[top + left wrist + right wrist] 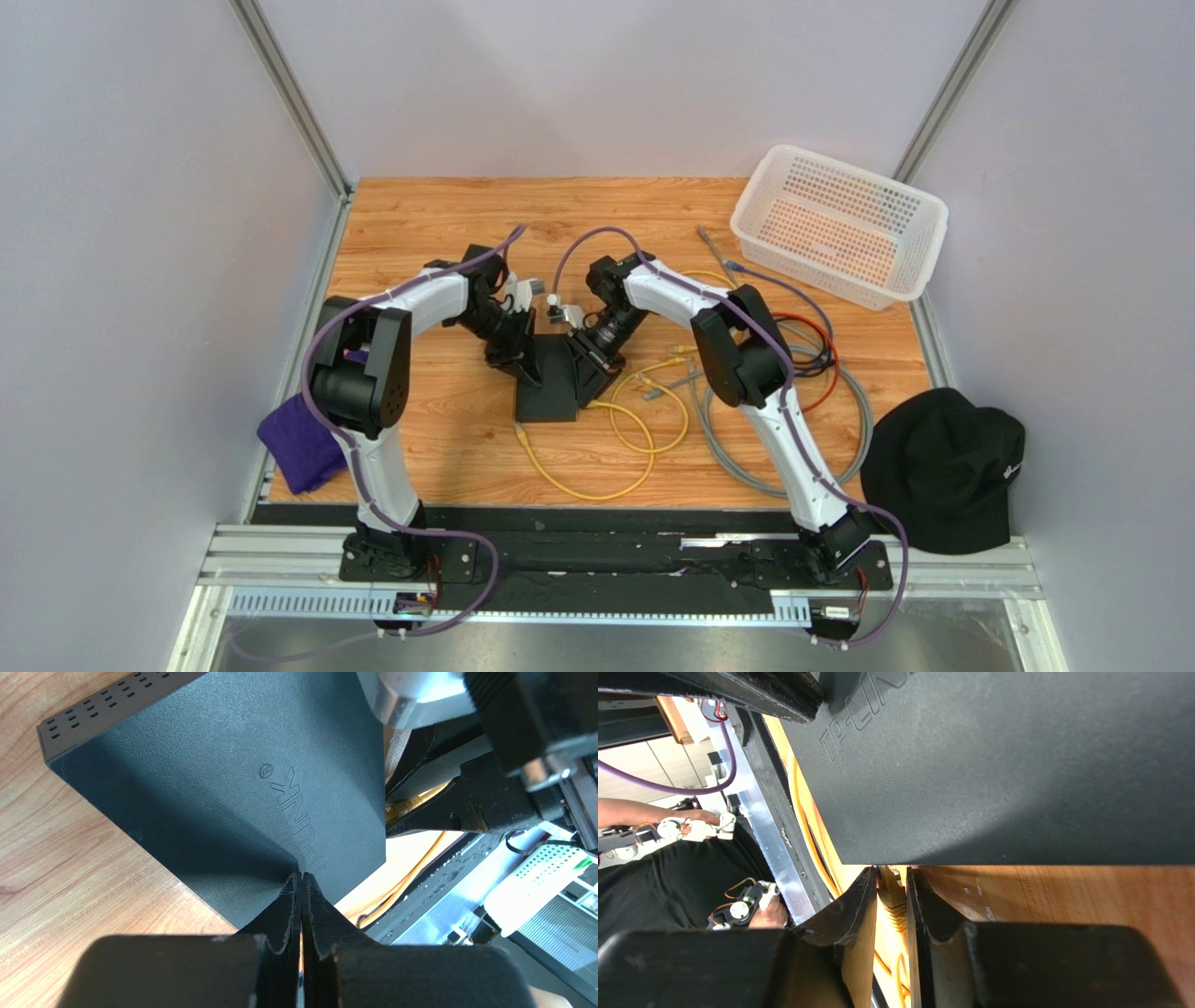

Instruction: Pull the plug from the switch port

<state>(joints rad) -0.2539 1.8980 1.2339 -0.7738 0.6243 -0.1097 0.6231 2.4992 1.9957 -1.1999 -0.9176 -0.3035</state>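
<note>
The switch [544,389] is a flat matte-black box lying mid-table. In the left wrist view its top [210,777] fills the upper middle of the frame, and my left gripper [302,876] is shut, its tips resting on that top face. In the right wrist view the switch [1018,763] lies just ahead of my right gripper [891,875]. That gripper's fingers are closed on either side of a yellow plug [892,899], which sits in the switch's edge. The plug's yellow cable [617,448] loops toward the near edge. In the top view both grippers meet over the switch, the left [512,350] and the right [596,350].
A white basket [842,224] stands at the back right. Grey, red and blue cables [807,343] lie coiled beside the right arm. A black cap [947,469] sits at the right edge and a purple cloth [302,441] at the left edge.
</note>
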